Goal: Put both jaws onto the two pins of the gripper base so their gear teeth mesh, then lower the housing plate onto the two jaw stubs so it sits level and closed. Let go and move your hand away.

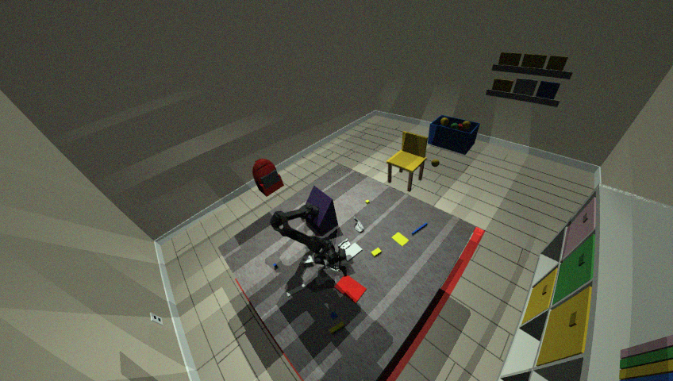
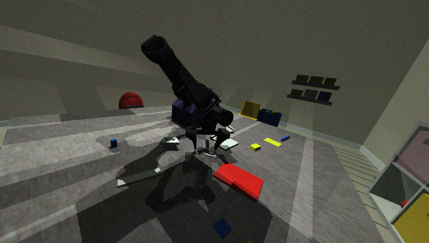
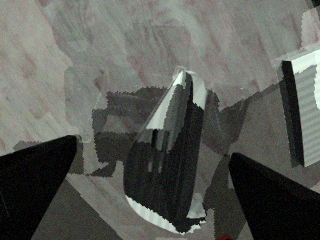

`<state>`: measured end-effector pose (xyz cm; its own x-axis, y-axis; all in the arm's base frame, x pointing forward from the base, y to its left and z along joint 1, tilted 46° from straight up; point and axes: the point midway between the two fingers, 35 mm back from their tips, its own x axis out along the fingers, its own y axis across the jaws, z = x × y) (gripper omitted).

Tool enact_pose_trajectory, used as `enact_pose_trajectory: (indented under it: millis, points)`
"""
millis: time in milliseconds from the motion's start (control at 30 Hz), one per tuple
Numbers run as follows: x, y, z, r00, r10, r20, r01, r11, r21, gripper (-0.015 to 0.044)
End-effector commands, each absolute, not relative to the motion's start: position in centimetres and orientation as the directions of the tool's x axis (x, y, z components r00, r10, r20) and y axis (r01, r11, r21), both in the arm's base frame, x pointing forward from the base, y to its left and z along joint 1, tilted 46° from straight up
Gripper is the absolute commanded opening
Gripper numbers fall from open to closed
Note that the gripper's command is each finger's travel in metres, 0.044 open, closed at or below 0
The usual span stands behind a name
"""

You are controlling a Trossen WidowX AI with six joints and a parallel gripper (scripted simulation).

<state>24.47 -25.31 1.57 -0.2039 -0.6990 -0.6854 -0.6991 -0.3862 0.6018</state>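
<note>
My gripper (image 1: 336, 270) (image 2: 205, 151) (image 3: 155, 152) is open, its fingers low on either side of one jaw. That jaw (image 2: 210, 155) (image 3: 167, 175) is white, mostly in shadow, and lies on the mat between the fingertips, not gripped. The other white jaw (image 1: 359, 225) (image 2: 230, 129) lies farther back. A white part with holes in its top (image 1: 309, 259) (image 2: 170, 144), apparently the gripper base, stands left of the gripper. A flat white part with holes (image 1: 344, 244), perhaps the housing plate, lies behind the gripper, partly hidden by it in the exterior view. Pins and stubs cannot be made out.
A white slab (image 1: 353, 252) (image 2: 229, 144) (image 3: 307, 110) lies just right of the jaw. A red plate (image 1: 350, 287) (image 2: 241, 179) lies in front. A shadowed white strip (image 2: 138, 177) lies front left, a purple block (image 1: 321, 209) behind. Yellow and blue pieces lie around.
</note>
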Motion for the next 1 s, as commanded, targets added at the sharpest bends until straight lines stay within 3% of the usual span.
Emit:
enact_pose_trajectory:
  millis: [0,600,933,967]
  points:
    - [24.47,-25.34,1.39,-0.201,-0.696,-0.689,-0.696,-0.393,0.601,0.0440]
    - [24.46,-25.35,1.38,-0.201,-0.696,-0.689,-0.696,-0.393,0.601,0.0440]
    - [24.43,-25.38,1.45,-0.204,-0.699,-0.686,-0.699,-0.387,0.602,0.0177]
    - [24.43,-25.38,1.45,-0.204,-0.699,-0.686,-0.699,-0.387,0.602,0.0171]
